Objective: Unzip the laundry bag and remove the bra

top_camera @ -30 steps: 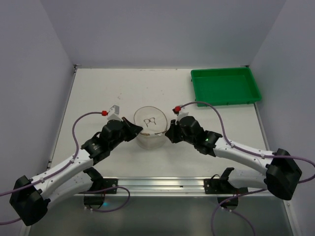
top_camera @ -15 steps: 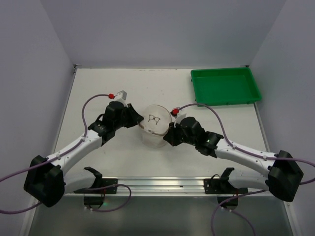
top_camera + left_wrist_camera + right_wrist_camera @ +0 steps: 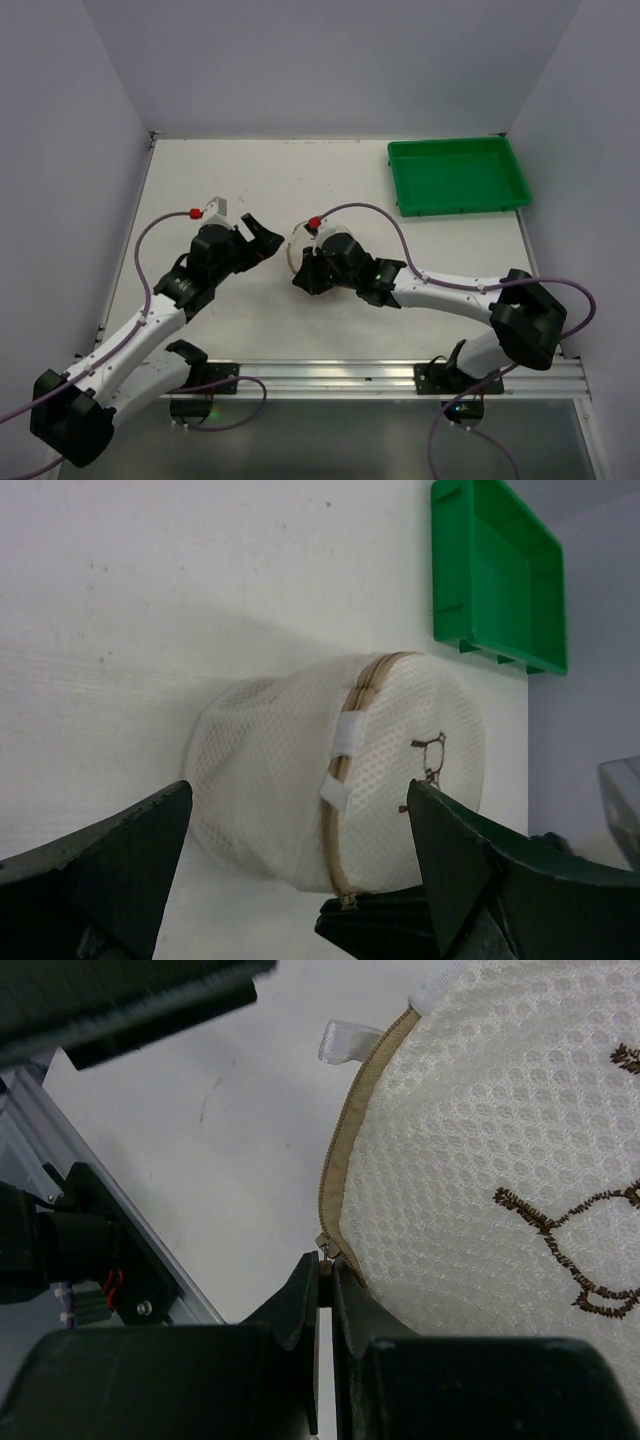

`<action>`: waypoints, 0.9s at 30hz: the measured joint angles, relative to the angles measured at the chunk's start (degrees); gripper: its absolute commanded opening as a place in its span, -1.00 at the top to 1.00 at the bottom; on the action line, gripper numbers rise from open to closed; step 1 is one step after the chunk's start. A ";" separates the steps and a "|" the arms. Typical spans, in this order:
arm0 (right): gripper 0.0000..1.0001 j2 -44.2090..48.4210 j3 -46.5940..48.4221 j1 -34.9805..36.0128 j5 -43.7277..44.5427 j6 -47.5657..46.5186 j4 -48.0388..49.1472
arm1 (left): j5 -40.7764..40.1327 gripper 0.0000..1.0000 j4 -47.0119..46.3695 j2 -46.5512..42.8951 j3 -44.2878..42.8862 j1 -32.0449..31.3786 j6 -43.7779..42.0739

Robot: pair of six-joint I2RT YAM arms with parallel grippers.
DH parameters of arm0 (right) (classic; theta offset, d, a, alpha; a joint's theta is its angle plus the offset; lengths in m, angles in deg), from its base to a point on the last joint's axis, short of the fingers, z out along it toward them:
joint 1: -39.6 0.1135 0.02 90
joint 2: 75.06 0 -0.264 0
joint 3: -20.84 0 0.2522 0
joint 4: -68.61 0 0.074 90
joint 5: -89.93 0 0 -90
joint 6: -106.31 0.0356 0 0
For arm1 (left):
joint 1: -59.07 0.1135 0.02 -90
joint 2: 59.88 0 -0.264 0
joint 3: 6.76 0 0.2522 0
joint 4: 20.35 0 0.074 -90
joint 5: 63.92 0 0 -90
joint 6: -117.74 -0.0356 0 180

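Observation:
The laundry bag [image 3: 300, 770], a cream mesh pouch with a tan zip [image 3: 345, 1140] round its rim, lies on the table. In the top view my right wrist covers most of the laundry bag [image 3: 296, 250]. My right gripper [image 3: 327, 1268] is shut on the small metal zip pull [image 3: 324, 1244] at the bag's near edge, and shows as right gripper [image 3: 305, 279] from above. Just left of the bag, my left gripper [image 3: 258, 238] stands wide open and touches nothing; its fingers [image 3: 100, 870] frame the bag from a distance. The bra is hidden.
A green tray [image 3: 458, 178] sits at the back right corner, also seen as the green tray [image 3: 495, 580] from the left wrist. An aluminium rail [image 3: 330, 372] runs along the table's near edge.
My left gripper has opened, let go of the bag and drawn back to the left. My right gripper has swung leftward round the bag's near rim, still shut on the zip pull.

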State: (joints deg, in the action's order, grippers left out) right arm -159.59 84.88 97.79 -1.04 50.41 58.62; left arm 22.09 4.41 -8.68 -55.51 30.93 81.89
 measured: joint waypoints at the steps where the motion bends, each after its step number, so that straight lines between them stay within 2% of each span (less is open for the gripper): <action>1: 1.00 -0.17 0.13 0.00 -0.02 0.00 0.13 | 0.39 -0.75 -0.13 -0.39 1.03 0.00 0.57; 7: 1.00 -0.50 0.39 0.02 -0.02 0.00 0.59 | 3.15 -0.30 -3.13 5.79 2.51 -2.25 2.89; 8: 1.00 -0.48 0.39 0.02 0.00 0.00 0.57 | 3.50 -0.13 -4.00 6.88 2.49 -2.84 3.06; 10: 1.00 -0.48 0.39 0.02 0.09 0.02 0.57 | 3.89 0.06 -5.88 8.70 2.49 -4.02 3.72; 11: 1.00 -0.48 0.39 0.02 0.26 0.02 0.55 | 4.17 0.39 -6.99 9.53 2.49 -4.50 3.91; 12: 1.00 -0.48 0.39 0.02 0.42 0.00 0.48 | 4.33 0.58 -7.91 10.19 2.49 -4.94 4.33; 13: 1.00 -0.46 0.37 0.02 0.46 -0.04 0.42 | 4.52 0.92 -8.57 10.69 2.49 -5.27 4.48; 14: 1.00 -0.37 0.33 0.02 0.59 -0.17 0.33 | 4.68 1.00 -9.07 10.97 2.49 -5.42 4.92; 18: 1.00 2.03 -2.08 -0.48 1.68 -0.94 0.07 | 4.79 1.00 -9.55 10.71 2.45 -5.81 4.81; 21: 1.00 8.31 -7.54 -3.32 1.29 -1.38 -0.31 | 4.63 1.00 -8.50 9.64 2.19 -5.62 4.66; 24: 1.00 17.00 -13.84 -10.58 1.79 -2.54 -2.36 | 4.07 1.00 -7.28 8.09 1.42 -4.28 2.97; 27: 1.00 22.08 -16.26 -16.57 2.27 -3.74 -3.87 | 5.42 1.00 -6.14 7.69 0.22 -3.39 0.94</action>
State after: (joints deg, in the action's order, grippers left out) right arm -137.52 68.62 81.22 1.23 46.68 54.75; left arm 27.51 -1.73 -0.99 -55.29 27.54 82.83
